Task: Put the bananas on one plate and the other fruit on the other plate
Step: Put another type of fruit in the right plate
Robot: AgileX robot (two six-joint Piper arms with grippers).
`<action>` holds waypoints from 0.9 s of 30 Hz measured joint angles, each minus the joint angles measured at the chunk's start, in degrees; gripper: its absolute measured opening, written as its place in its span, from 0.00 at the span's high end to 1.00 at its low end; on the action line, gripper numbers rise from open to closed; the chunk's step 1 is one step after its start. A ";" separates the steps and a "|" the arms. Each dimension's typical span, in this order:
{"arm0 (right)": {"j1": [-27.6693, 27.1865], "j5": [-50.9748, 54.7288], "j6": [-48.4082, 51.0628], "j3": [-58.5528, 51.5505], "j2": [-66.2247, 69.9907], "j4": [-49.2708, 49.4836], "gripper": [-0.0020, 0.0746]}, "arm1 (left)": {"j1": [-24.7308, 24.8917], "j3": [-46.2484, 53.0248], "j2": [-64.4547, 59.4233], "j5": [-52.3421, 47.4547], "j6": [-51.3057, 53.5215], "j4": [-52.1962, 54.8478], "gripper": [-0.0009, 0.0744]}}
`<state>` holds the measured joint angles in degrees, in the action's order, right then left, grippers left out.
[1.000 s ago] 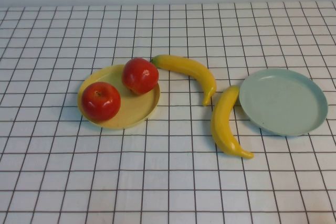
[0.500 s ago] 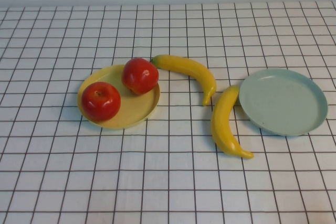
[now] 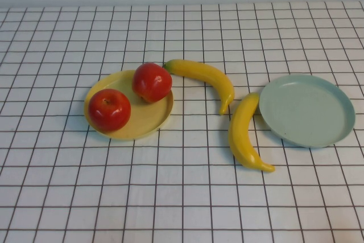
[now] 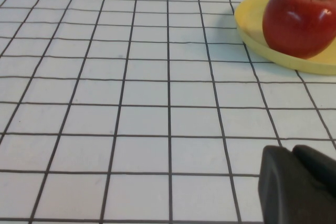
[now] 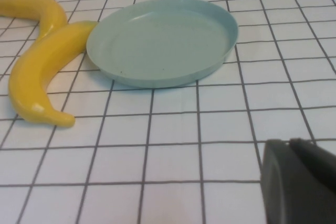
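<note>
Gridded white bench [image 3: 182,197] carrying everything. Near banana [image 3: 245,134] lying lengthwise beside mint plate [image 3: 307,109], probably touching rim. Right claw [image 5: 299,182] sitting nearer, clenched, empty; left claw [image 4: 299,187] parking clenched near yellow plate [image 4: 252,24].

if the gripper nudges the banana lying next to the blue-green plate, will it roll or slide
The glossy yellow curved banana probably pivots or slides rather than rolls: its bend lies flat on the checked tablecloth. Its shiny skin looks slippery. Both grippers, left and right, sit shut, away from it.

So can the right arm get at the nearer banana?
Probably yes: the right gripper, shut and empty, sits low with only bare cloth between it and the nearer banana, which touches the mint plate.
</note>
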<state>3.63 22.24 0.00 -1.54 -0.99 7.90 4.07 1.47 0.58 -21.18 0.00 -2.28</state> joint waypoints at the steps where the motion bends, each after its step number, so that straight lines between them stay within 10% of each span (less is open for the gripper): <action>1: 0.00 -0.27 0.00 0.00 0.00 1.17 0.99 | 0.00 0.00 0.00 0.00 0.00 0.00 0.99; 15: 0.00 14.20 0.00 30.65 3.89 3.51 0.99 | 0.00 0.00 0.00 0.00 0.00 0.00 0.99; 27: 0.00 9.54 0.00 29.95 5.99 5.37 0.99 | 0.00 0.00 0.04 0.00 0.00 0.35 0.99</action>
<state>3.63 31.78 0.00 28.42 5.01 13.27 4.07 1.47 0.62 -21.18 0.00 -1.93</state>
